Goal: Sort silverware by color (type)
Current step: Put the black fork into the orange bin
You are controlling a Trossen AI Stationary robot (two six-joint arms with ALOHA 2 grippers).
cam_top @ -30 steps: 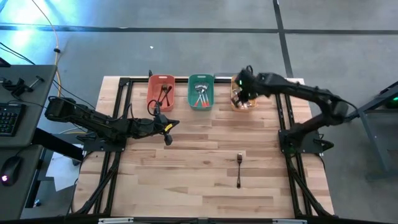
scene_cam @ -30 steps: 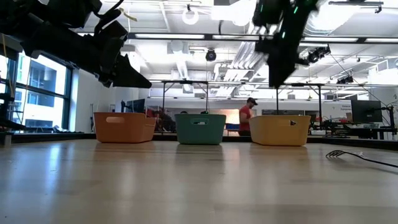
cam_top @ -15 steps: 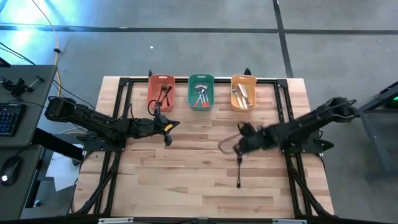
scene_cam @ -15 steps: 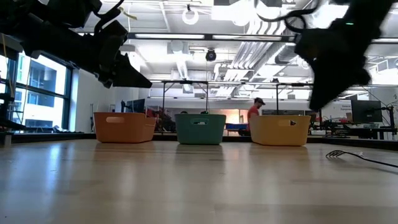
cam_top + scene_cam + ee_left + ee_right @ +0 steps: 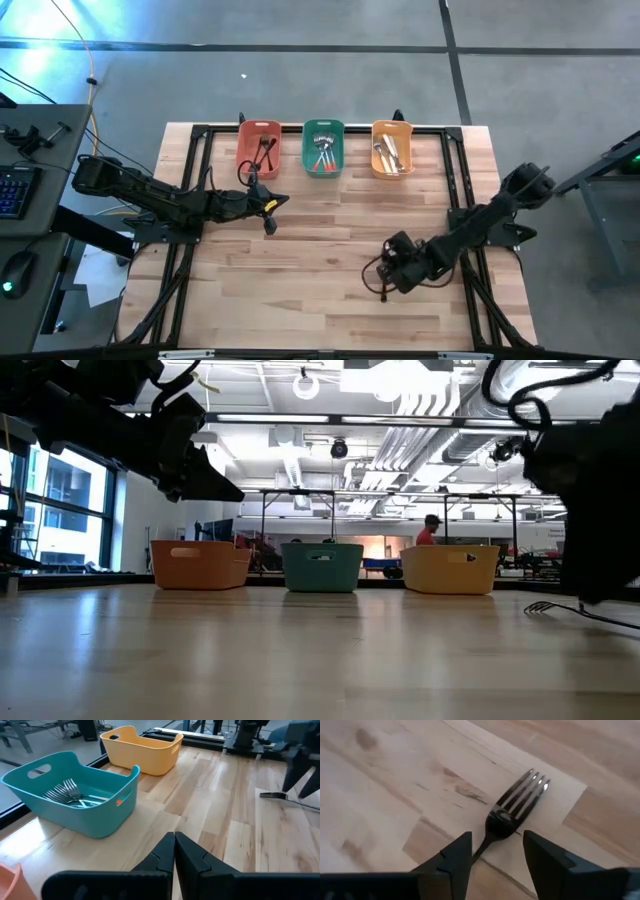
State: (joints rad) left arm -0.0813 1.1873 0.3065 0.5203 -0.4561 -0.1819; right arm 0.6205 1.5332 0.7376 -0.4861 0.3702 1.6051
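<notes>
A fork [image 5: 516, 805] with a black head and handle lies flat on the wooden table, right of centre; its handle end [image 5: 383, 292] shows in the high view. My right gripper [image 5: 495, 854] is open and low over it, one finger on each side of the fork's neck, apart from it. It points down at the table [image 5: 386, 272]. My left gripper [image 5: 270, 206] is shut on nothing and hovers over the table's left half, in front of the red bin [image 5: 258, 148]. More silverware lies in the bins.
Three small bins stand in a row at the far edge: the red one, a green one [image 5: 323, 147] and an orange one [image 5: 391, 147], each holding several pieces. A black frame [image 5: 462, 200] runs along the table's sides. A person [image 5: 432, 530] moves in the room behind.
My right gripper has swung from above the orange bin toward the near edge and come down over the fork on the table. The fork has stayed where it lay. My left arm has kept still.
</notes>
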